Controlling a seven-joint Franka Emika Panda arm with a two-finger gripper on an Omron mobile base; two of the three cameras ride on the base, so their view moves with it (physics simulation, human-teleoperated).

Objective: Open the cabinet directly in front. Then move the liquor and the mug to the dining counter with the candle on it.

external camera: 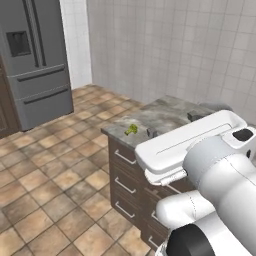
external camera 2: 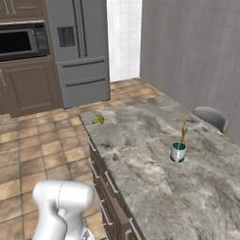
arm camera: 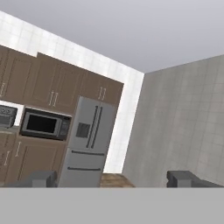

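Note:
The white mug (external camera 2: 178, 151) with a teal inside stands upright on the dining counter (external camera 2: 140, 154), right in front of the candle (external camera 2: 184, 129) in its golden holder. My gripper (external camera: 173, 125) hovers over the floor beside the counter, open with nothing between its fingers. In the hand view the gripper (arm camera: 110, 179) points up toward the far wall, its fingertips (arm camera: 37, 178) far apart. Brown wall cabinets (arm camera: 52, 85) with silver bar handles hang there, doors shut; I cannot tell which is the task's cabinet. The liquor is out of view.
A small green item (external camera 2: 98, 120) lies at the counter's far corner. A grey chair back (external camera 2: 211, 117) rises past the counter's right edge. The grey fridge (external camera 2: 79, 47) and a microwave (external camera 2: 18, 42) line the far wall across tiled floor (external camera: 45, 165).

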